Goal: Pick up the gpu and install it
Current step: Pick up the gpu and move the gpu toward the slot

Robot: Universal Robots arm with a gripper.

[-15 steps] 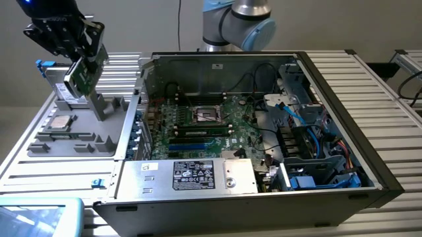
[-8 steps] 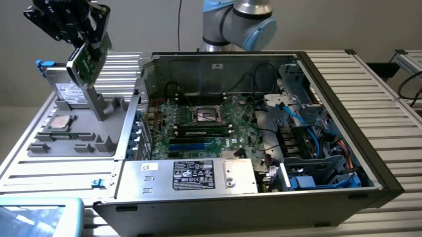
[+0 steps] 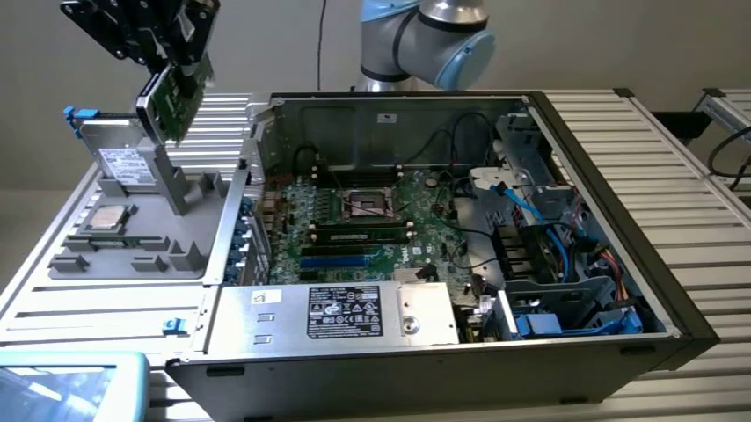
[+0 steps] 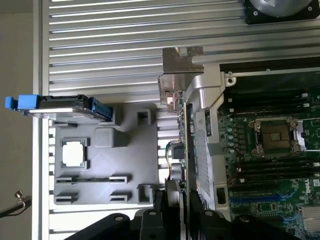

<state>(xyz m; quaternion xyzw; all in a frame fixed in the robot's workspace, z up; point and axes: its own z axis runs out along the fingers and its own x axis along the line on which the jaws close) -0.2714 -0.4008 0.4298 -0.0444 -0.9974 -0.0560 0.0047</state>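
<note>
Now my gripper (image 4: 182,207) clamps the gpu (image 3: 176,98), held aloft near the grey tray (image 3: 129,255); pickup looks done, and installing calls for squaring its edge over the blue slot (image 3: 338,261).

From my remote feed: the flat green circuit-board card with silver metal end bracket (image 3: 176,101) hangs tilted on edge, clear above the grey moulded parts tray (image 3: 153,224).

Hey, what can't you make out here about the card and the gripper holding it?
- Exterior view: the gripper is cut off by the top edge.
- Exterior view: the gpu shows its green side; its other face is turned away.
- Wrist view: the gpu is edge-on, and the gripper hides its held end.
- Exterior view: the power supply label is too small to read.
</note>
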